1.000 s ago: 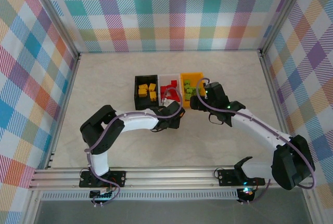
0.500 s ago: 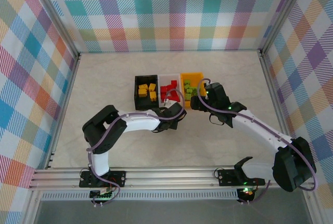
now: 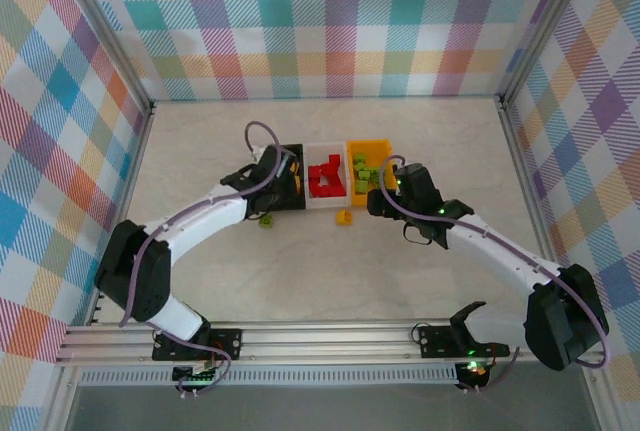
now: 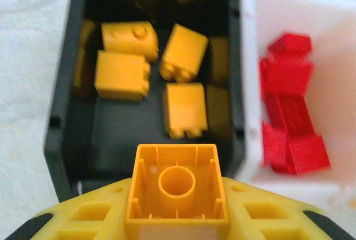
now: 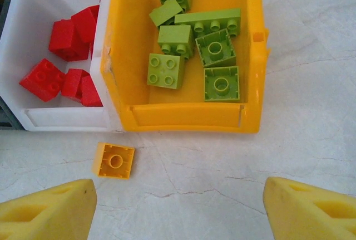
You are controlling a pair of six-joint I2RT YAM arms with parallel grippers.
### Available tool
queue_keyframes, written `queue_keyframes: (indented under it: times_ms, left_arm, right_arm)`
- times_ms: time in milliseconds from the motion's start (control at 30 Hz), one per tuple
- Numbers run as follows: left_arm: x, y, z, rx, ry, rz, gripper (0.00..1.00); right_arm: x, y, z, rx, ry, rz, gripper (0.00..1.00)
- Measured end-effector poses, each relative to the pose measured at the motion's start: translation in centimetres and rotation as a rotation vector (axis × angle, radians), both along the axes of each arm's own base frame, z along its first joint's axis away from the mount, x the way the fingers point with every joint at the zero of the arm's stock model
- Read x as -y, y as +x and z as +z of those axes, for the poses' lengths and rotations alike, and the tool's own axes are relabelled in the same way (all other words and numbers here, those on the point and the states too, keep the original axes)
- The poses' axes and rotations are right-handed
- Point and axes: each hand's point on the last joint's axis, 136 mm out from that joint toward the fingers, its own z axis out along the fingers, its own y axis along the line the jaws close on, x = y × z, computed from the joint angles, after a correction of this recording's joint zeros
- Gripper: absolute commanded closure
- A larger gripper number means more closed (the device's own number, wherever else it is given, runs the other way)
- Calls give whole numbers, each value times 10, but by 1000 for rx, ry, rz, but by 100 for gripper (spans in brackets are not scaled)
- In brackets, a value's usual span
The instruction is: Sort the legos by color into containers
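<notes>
Bright, even overhead light; only faint, soft shadows on the worktop [image 3: 350, 281]; in the left wrist view the near yellow lego [image 4: 177, 181] is crisp, the red legos [image 4: 289, 117] smeared, the white bin [image 4: 334, 56] overexposed; the right wrist view is sharp, the right tool [image 5: 179, 209] slightly soft.

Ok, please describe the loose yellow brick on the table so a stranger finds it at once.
Find the three bins mid-table. In front of where the white bin meets the orange bin lies one yellow-orange brick, hollow underside up. It sits outside every bin; the other loose brick is lime green, by the black bin.
</notes>
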Motion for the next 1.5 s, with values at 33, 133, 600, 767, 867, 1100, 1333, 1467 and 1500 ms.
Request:
queue_keyframes:
  times_ms: [33, 133, 600, 767, 867, 1100, 1333, 1467, 1500]
  left_arm:
    - [-3, 7, -3, -11, 5, 12, 63]
    - [-4, 27, -14, -41, 18, 30, 60]
    - [23, 24, -11, -64, -11, -43, 20]
    - [75, -22, 21, 11, -61, -203, 18]
    - [112, -55, 15, 14, -69, -312, 17]
    - [163, -86, -51, -59, -10, -438, 17]
    - [159, -77, -106, -118, 96, -407, 20]
    - [166, -63, -100, -82, 76, -390, 22]
    - [167, -58, -100, -75, 76, -384, 24]
  right_arm:
    - [0, 0, 1, 3, 2, 0, 21]
    - [0, -1, 5, 13, 8, 0, 21]
    - [1, -3, 17, 42, 31, -1, 13]
    - [3, -3, 18, 43, 35, -11, 13]
    - [9, -4, 20, 51, 43, -28, 12]
    - [25, -5, 26, 66, 47, -71, 12]
    - [33, -7, 33, 84, 59, -88, 12]
    - [33, -7, 32, 81, 58, -90, 13]
    - [33, -7, 31, 80, 57, -89, 12]
